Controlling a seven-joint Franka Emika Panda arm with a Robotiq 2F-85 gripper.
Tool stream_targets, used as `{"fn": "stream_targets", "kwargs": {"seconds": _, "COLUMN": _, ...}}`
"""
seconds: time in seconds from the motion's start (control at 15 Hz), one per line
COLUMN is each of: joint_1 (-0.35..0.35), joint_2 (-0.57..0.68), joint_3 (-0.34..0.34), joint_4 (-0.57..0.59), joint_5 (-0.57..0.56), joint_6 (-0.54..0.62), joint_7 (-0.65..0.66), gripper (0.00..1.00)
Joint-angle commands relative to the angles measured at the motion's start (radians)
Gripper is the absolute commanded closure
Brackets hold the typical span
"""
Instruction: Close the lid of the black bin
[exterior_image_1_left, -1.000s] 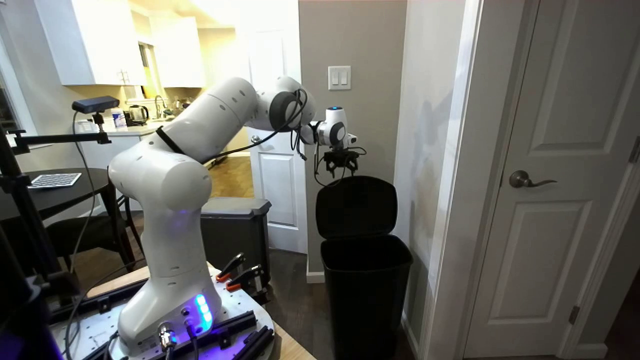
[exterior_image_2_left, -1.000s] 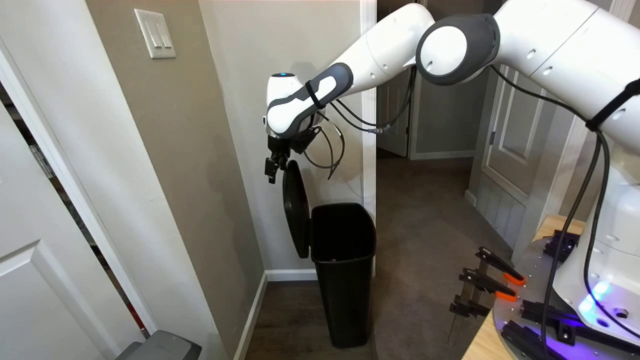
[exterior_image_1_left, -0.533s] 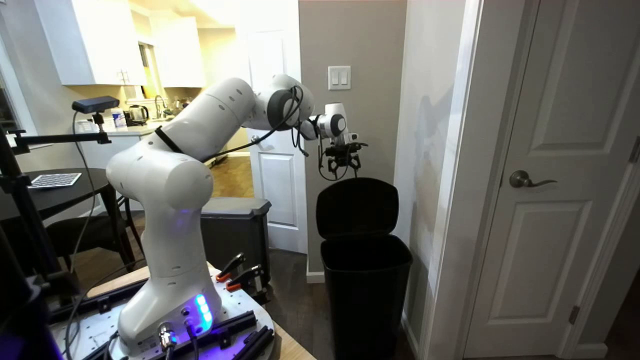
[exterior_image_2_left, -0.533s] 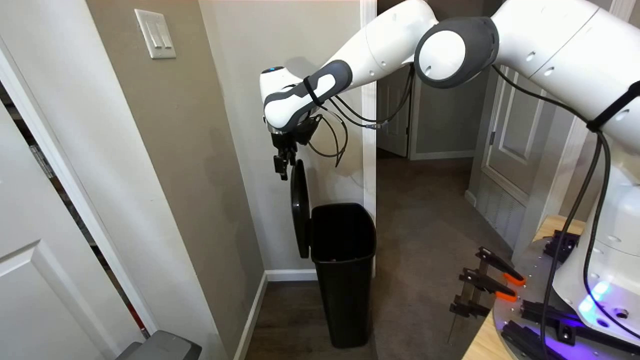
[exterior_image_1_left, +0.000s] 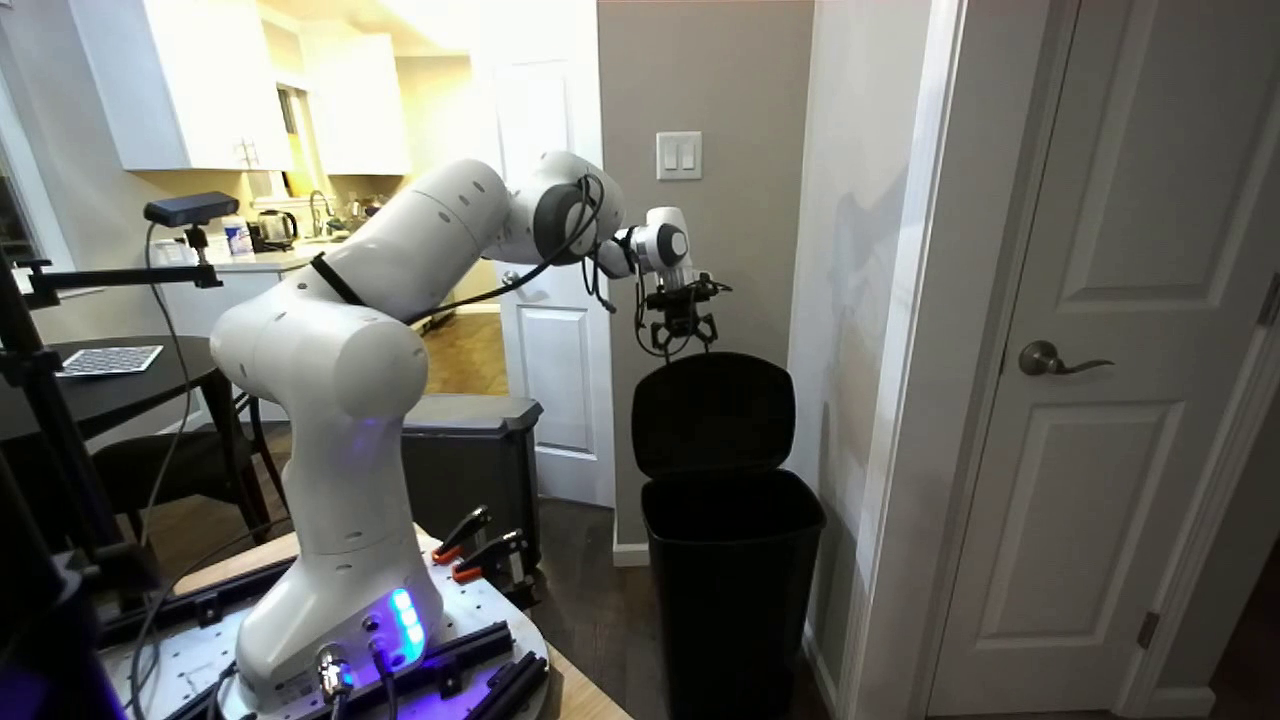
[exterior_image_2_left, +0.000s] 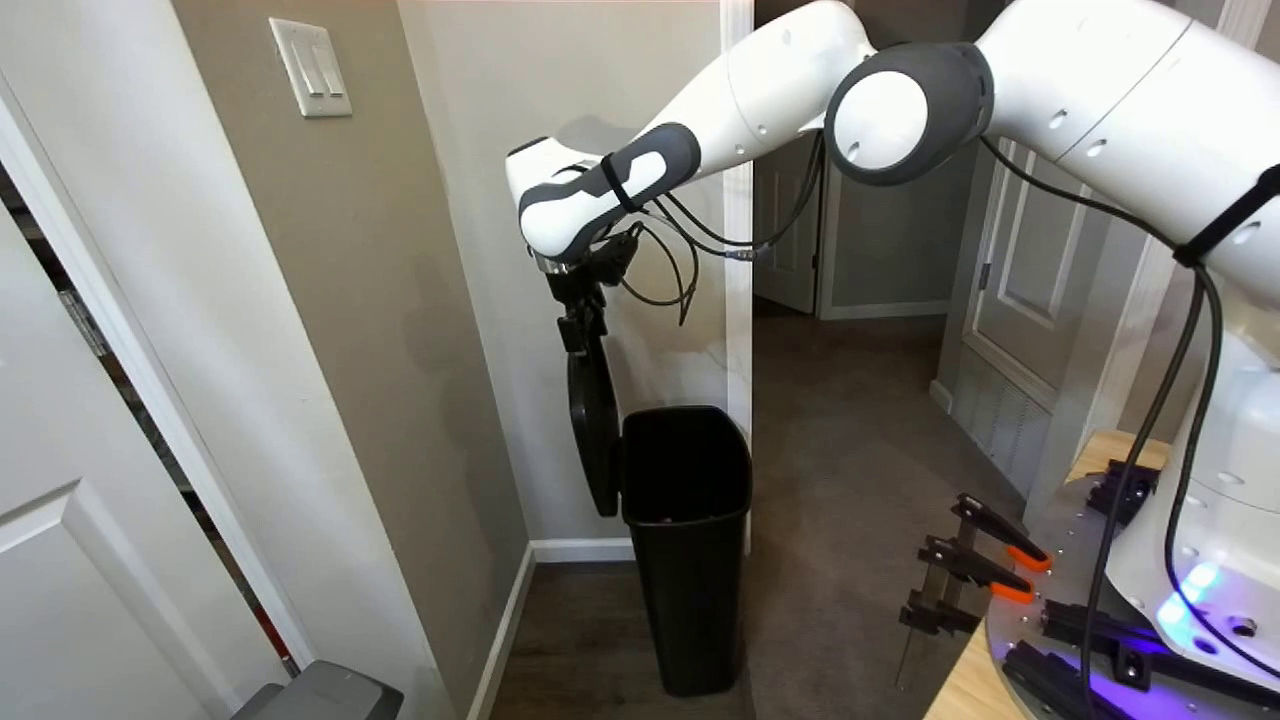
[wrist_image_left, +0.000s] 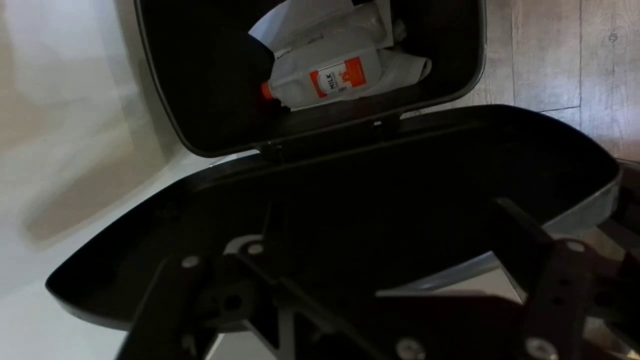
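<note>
The black bin (exterior_image_1_left: 735, 610) stands on the floor in both exterior views (exterior_image_2_left: 690, 600); in the wrist view (wrist_image_left: 195, 65) I look down into it. Its lid (exterior_image_1_left: 712, 415) stands up from the far rim, leaning slightly back from the opening in an exterior view (exterior_image_2_left: 594, 430). The lid's inner face fills the middle of the wrist view (wrist_image_left: 380, 175). My gripper (exterior_image_1_left: 688, 352) is open, fingers wide apart and empty, pointing down at the lid's top edge (exterior_image_2_left: 577, 338). The fingers overlap the lid in the wrist view (wrist_image_left: 390, 205). I cannot tell whether they touch it.
A milk jug (wrist_image_left: 327, 75) and papers lie inside the bin. A beige wall (exterior_image_2_left: 350, 300) is behind the lid and a pale wall (exterior_image_1_left: 860, 300) beside the bin. A grey-lidded bin (exterior_image_1_left: 470, 440) stands by the white door (exterior_image_1_left: 560, 380). Clamps (exterior_image_2_left: 975, 560) sit on the robot's table edge.
My gripper has tilted and shifted slightly toward the bin, its fingers now at the lid's top edge. The lid came more upright half a second ago and now leans back again.
</note>
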Motion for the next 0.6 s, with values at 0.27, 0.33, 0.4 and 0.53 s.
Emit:
{"fn": "stream_targets", "kwargs": {"seconds": 0.27, "joint_1": 0.003, "joint_2": 0.011, "joint_3": -0.007, "joint_4": 0.048, "joint_5": -0.006, "joint_6": 0.053, "joint_7": 0.011, "gripper": 0.00}}
{"fn": "stream_targets", "kwargs": {"seconds": 0.33, "joint_1": 0.006, "joint_2": 0.012, "joint_3": -0.008, "joint_4": 0.055, "joint_5": -0.010, "joint_6": 0.075, "joint_7": 0.012, "gripper": 0.00}}
{"fn": "stream_targets", "kwargs": {"seconds": 0.4, "joint_1": 0.007, "joint_2": 0.015, "joint_3": -0.007, "joint_4": 0.064, "joint_5": -0.011, "joint_6": 0.097, "joint_7": 0.009, "gripper": 0.00}}
{"fn": "stream_targets", "kwargs": {"seconds": 0.53, "joint_1": 0.003, "joint_2": 0.025, "joint_3": 0.008, "joint_4": 0.080, "joint_5": 0.000, "joint_6": 0.152, "joint_7": -0.015, "gripper": 0.00}}
